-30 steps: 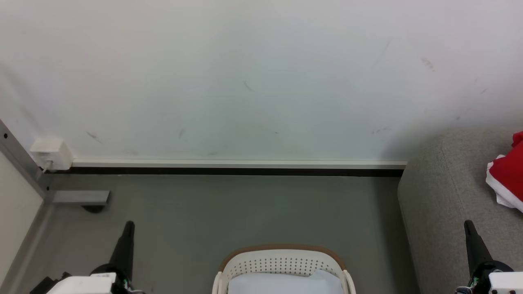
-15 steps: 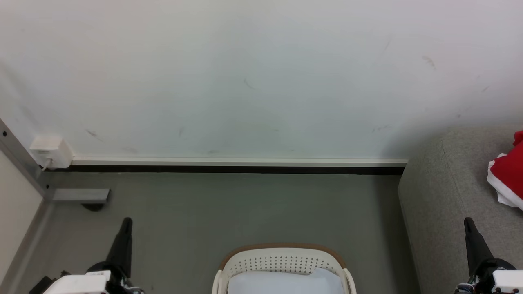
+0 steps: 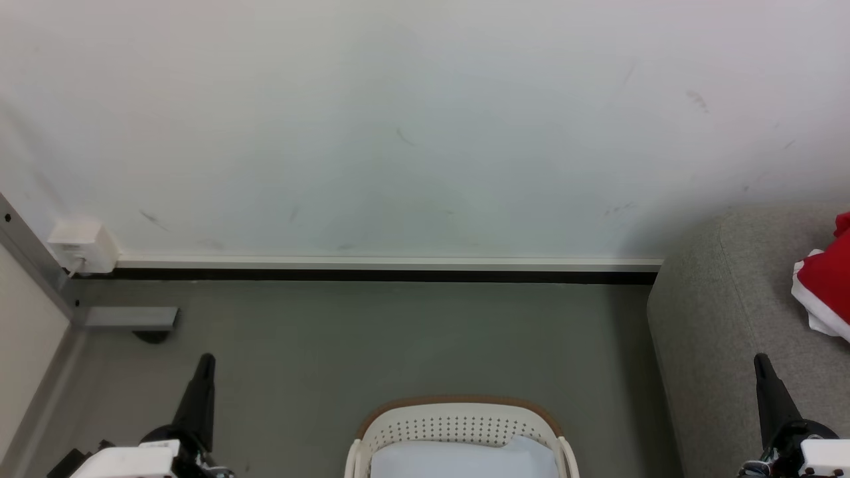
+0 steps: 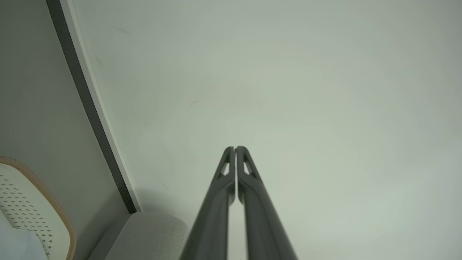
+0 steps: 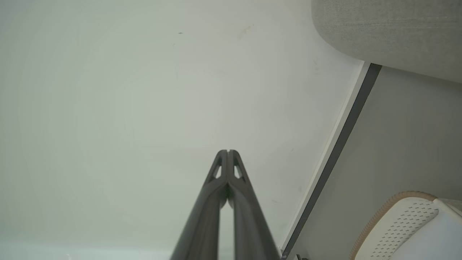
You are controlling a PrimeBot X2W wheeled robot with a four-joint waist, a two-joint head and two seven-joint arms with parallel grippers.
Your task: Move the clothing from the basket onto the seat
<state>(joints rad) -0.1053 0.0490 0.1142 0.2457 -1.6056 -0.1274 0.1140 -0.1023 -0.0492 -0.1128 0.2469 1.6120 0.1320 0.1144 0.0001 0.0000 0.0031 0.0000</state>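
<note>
Basket (image 3: 458, 425) at bottom edge, floor (image 3: 372, 338) beside seat (image 3: 724, 318), clothing (image 3: 827, 282) apparently atop

The head camera is tipping slightly, so the whole scene is sitting a touch higher, and the long, dark, two-fingered left hand (image 3: 207, 362) is holding still.

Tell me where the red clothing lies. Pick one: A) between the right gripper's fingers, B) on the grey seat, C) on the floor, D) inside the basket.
B: the red clothing rests on the grey seat at the head view's right edge, well away from the basket.
</note>
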